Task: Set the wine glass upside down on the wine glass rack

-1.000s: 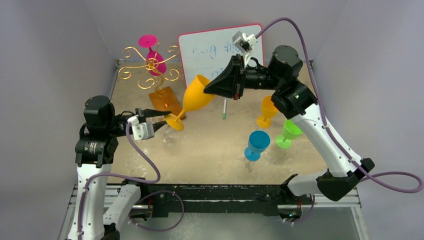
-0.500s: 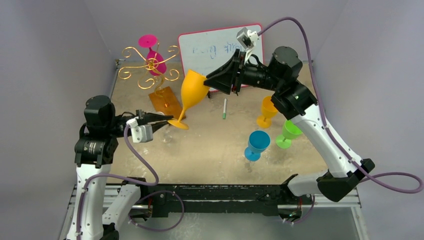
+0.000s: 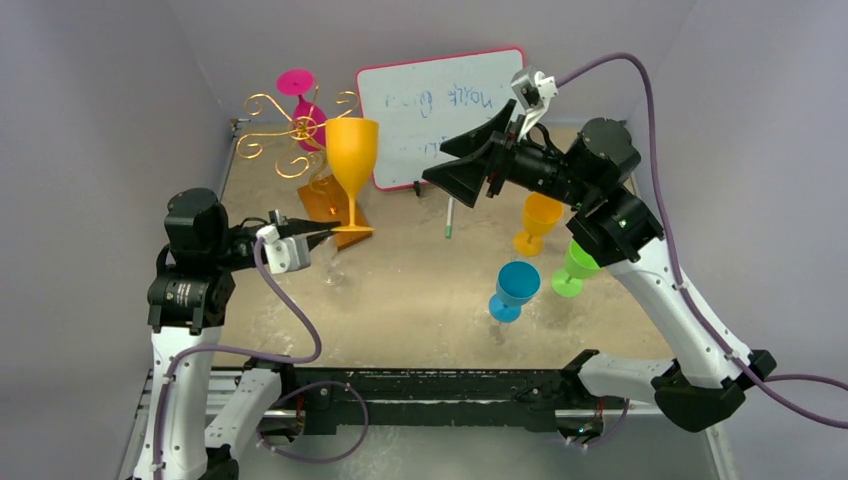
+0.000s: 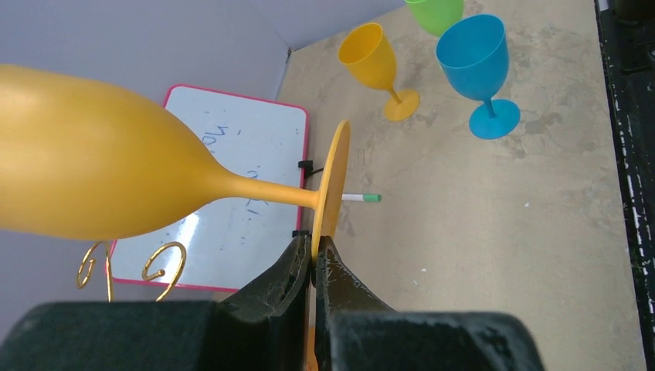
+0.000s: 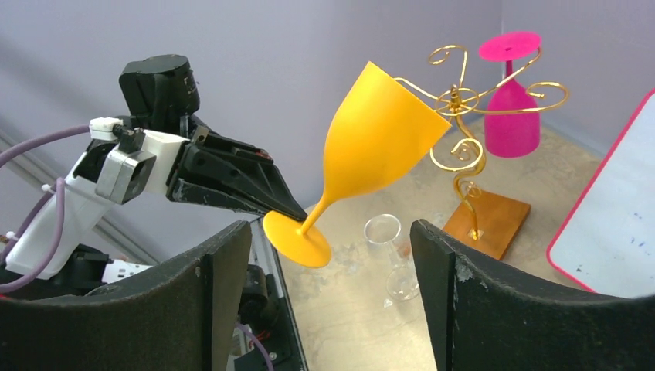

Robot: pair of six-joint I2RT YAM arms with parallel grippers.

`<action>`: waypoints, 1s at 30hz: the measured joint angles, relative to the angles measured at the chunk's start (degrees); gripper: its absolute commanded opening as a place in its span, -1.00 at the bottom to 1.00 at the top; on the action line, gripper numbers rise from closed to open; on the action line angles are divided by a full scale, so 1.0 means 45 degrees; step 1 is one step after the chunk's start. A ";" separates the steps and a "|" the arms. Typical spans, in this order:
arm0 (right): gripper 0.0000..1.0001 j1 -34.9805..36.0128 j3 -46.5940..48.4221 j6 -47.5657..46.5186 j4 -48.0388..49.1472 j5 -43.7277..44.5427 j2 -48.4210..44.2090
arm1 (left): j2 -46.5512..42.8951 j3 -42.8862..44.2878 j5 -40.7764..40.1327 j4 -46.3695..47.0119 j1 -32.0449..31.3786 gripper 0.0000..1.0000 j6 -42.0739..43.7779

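Tan speckled tabletop point(image 3: 420, 300), lavender walls point(image 3: 90, 100): contents, left to right.
My left gripper point(image 3: 318, 234), clamped on the foot rim of the orange wine glass point(image 3: 352, 150), which is tilted and just beside the gold wine glass rack point(image 3: 300, 130); whiteboard point(image 3: 430, 110); my right gripper point(image 3: 437, 165), jaws apart, empty.

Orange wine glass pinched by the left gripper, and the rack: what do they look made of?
Orange wine glass: probably plastic; opaque, even colour, dull satin sheen, nothing shows through. Wine glass rack: likely metal wire, polished gold finish, bright glints on thin curls. Its base: looks like brown glossy wood; grain too blurred to confirm.
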 measured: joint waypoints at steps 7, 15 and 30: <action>1.00 0.0000 -0.0549 0.0087 0.0316 0.0355 -0.0670 | 0.0107 0.0238 -0.0767 0.0826 -0.0010 -1.00 -0.0865; 1.00 0.0000 -0.1093 0.0068 0.0364 0.0879 -0.1039 | 0.0559 0.0529 -0.1962 0.2992 -0.0015 -1.00 -0.3201; 1.00 0.0000 -0.1292 -0.0078 0.0355 0.1214 -0.1384 | 0.4274 0.3832 -0.7057 0.9185 -0.0015 -1.00 -1.3653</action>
